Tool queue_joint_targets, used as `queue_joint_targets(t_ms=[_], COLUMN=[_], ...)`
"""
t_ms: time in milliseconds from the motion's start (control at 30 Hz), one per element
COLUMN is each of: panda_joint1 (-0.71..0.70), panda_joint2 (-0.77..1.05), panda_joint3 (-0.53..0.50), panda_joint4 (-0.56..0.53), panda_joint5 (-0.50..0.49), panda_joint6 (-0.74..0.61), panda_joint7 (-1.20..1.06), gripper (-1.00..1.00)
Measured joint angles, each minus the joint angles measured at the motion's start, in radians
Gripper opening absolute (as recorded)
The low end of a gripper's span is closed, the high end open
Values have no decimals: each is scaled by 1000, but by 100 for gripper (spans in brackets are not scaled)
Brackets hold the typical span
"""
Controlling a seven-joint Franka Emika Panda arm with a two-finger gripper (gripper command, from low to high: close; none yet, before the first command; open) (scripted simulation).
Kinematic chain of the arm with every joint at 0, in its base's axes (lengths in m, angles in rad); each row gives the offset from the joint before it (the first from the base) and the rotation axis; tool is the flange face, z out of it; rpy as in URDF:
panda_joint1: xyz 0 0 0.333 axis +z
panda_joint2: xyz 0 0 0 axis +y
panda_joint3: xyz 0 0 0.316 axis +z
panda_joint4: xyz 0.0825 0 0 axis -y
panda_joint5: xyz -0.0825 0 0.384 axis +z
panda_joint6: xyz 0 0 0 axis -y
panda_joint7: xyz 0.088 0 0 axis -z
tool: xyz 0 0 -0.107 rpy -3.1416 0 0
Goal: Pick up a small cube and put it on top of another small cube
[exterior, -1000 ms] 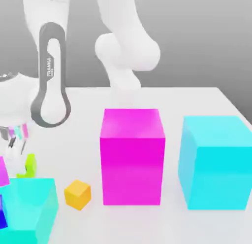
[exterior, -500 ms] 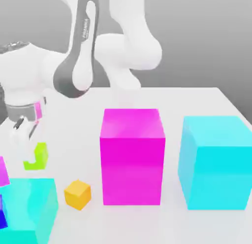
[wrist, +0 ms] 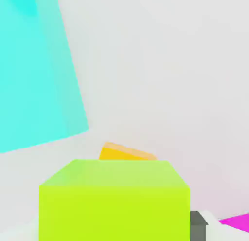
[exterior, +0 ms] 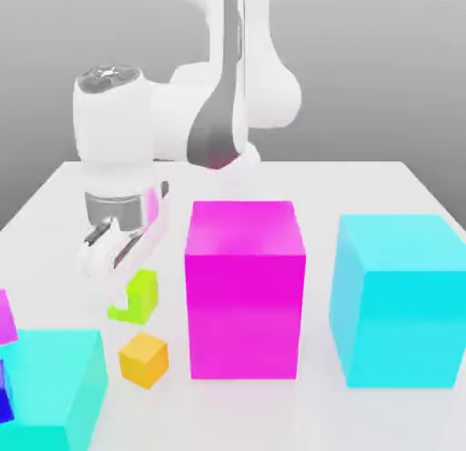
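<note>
In the exterior view's centre, the big magenta block (exterior: 244,303) is standing just beside the working area; a sideways swing too wide could be knocking the arm into it. At the exterior view's lower left, the turquoise block (exterior: 55,376) is crowding the other flank, so a low approach from there could be clipping its edge. The big cyan block (exterior: 400,303), right of centre, is standing well apart and probably posing little risk.

Left of centre, the hand (exterior: 126,299) is gripping the lime-green cube (exterior: 143,296), which is hanging near the orange-yellow cube (exterior: 144,360) at lower left. That lower cube is sitting turned relative to the blocks, so a misaligned or early release could be leaving the green one overhanging and toppling; descending off-centre could be shoving the orange-yellow one away.
</note>
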State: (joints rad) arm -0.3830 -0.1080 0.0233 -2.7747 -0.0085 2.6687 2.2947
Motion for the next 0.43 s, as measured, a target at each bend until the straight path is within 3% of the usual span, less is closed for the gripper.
queue_joint_targets(t_ms=[367, 400, 433], panda_joint1=[-8, -8, -8], panda_joint2=[195, 207, 207], panda_joint3=[7, 8, 8], panda_joint4=[4, 3, 3], panda_joint5=[-13, -9, -9], panda_joint6=[192, 204, 204], panda_joint7=[18, 15, 15], gripper=[-100, 100, 100])
